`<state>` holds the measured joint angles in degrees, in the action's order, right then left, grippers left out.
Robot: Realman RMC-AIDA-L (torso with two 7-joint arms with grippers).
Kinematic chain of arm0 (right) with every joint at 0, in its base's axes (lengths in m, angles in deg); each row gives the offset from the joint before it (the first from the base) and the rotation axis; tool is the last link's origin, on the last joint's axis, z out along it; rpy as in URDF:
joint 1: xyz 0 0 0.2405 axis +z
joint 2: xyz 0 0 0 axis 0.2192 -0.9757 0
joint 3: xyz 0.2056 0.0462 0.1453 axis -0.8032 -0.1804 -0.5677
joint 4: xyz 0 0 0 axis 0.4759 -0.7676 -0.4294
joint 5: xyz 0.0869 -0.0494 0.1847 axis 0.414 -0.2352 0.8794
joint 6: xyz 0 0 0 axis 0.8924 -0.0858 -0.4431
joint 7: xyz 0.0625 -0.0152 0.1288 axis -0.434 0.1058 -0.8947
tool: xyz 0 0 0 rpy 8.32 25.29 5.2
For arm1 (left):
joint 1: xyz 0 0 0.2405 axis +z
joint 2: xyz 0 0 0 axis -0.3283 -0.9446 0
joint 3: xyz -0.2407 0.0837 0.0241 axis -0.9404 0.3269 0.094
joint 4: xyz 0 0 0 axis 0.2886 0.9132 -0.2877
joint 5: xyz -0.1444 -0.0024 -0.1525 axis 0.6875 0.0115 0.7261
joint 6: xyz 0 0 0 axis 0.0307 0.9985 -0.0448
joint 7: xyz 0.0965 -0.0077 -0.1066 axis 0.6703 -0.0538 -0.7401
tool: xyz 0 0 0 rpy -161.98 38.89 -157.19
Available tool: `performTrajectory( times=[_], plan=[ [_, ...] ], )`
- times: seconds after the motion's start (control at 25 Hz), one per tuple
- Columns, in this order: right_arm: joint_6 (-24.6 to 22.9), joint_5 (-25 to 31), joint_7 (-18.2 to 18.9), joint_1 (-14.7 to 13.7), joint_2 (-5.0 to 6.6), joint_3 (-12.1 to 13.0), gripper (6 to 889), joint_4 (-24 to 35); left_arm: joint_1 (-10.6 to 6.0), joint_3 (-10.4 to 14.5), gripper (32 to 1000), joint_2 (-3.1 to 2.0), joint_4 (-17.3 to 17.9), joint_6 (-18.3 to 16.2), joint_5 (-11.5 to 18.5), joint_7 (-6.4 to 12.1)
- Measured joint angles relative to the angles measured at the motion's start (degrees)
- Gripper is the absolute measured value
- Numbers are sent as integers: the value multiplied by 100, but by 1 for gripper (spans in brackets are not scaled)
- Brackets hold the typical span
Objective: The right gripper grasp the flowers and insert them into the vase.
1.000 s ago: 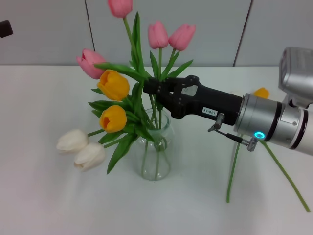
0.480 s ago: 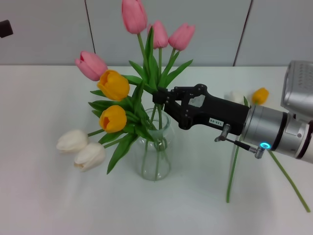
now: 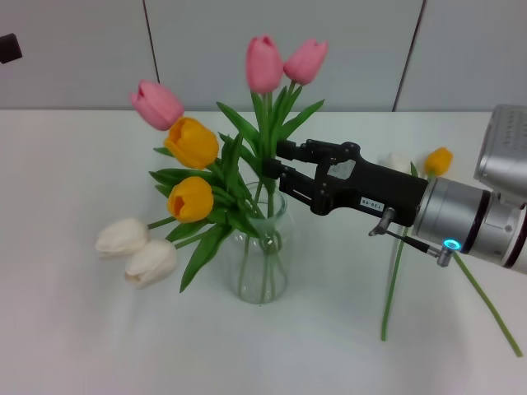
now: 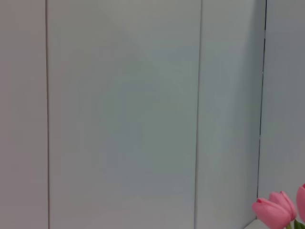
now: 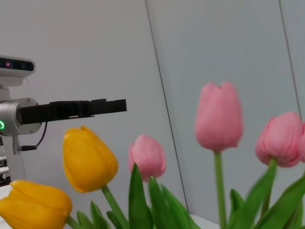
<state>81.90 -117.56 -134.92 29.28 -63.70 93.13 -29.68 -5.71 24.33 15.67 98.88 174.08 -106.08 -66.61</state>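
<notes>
The clear glass vase (image 3: 262, 262) stands mid-table holding the flowers (image 3: 216, 177): pink, orange and white tulips with green leaves. A tall pink bud (image 3: 263, 64) rises over the vase, its stem running down into the neck. My right gripper (image 3: 280, 161) is at that stem just above the neck, fingers slightly parted, the stem still between them. Pink buds (image 5: 218, 117) and orange ones (image 5: 89, 159) fill the right wrist view. My left gripper (image 5: 88, 109) is parked high at the far left, seen from the side.
Two more tulips lie on the table behind my right arm: an orange bud (image 3: 439, 160) and a white one (image 3: 398, 161), their long stems (image 3: 393, 284) running toward the front. The left wrist view shows wall panels and a pink bud (image 4: 274, 213).
The tall pink tulip has come down and rightward, settling into the vase. My right gripper has begun to open around its stem.
</notes>
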Motion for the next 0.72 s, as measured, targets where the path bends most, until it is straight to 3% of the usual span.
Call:
performTrajectory(
  times=[0.28,0.44,0.72],
  plan=[
    [38,15,2,-86,9,-4,555,99,12,0,771,0,-27,-4,0,43],
    [232,8,-37,-384,16,-7,714,320,20,0,771,0,-35,4,0,46],
    [727,15,-260,-1056,31,-8,820,764,35,29,771,1,-44,145,-30,-24]
  ],
)
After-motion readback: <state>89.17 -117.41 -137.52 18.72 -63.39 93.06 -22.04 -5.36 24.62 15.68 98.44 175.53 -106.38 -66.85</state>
